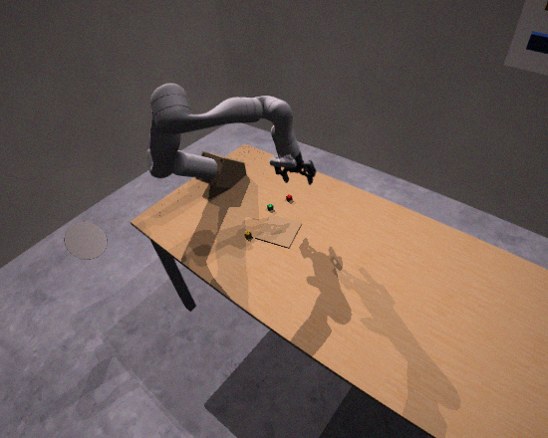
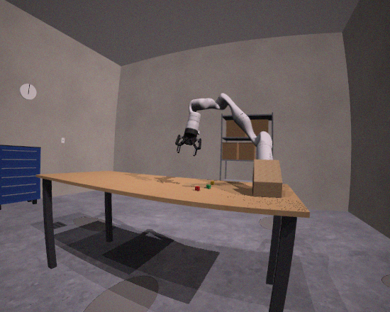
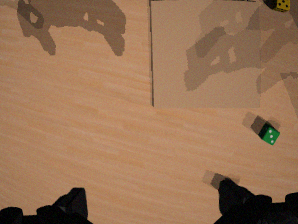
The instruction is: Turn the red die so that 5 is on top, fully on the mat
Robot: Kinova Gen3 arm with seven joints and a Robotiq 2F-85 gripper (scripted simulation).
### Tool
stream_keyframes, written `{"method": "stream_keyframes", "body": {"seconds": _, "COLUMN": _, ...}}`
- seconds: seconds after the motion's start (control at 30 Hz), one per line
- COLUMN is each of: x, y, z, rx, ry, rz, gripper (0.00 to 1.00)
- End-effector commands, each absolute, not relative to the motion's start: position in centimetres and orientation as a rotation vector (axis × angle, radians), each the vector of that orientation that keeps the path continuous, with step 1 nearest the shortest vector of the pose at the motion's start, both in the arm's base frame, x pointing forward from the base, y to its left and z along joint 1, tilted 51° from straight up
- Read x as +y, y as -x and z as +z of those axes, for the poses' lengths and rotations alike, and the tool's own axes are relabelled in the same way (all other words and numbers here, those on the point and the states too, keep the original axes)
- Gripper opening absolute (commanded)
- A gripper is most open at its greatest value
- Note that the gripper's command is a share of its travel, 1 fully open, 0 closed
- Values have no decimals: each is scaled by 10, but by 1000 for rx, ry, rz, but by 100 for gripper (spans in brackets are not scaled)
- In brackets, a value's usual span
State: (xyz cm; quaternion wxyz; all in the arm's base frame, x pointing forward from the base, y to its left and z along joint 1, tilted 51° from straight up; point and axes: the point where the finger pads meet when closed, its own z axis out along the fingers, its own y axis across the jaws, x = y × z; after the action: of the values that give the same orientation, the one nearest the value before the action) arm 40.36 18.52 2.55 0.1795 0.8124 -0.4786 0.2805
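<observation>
The gripper is hovering high above the table with its fingers spread wide on nothing, while the red die is sitting off the mat, beyond its far edge, so grasping, turning and placing are all waiting.

arm: pale grey, rounded links | pincer: black

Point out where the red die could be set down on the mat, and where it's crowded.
The mat has bare room through its middle and its far-from-arm corner. Crowded: the yellow die at one corner, the green die beside one edge. The open end effector hovers above the red die.
</observation>
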Motion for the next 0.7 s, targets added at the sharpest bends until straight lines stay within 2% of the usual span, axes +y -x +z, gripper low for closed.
{"method": "stream_keyframes", "body": {"seconds": 0.0, "x": 183, "y": -399, "z": 30, "rx": -1363, "ry": -2282, "rz": 798, "gripper": 100}}
{"method": "stream_keyframes", "body": {"seconds": 0.67, "x": 149, "y": -380, "z": 49, "rx": -1426, "ry": -2179, "rz": 844, "gripper": 100}}
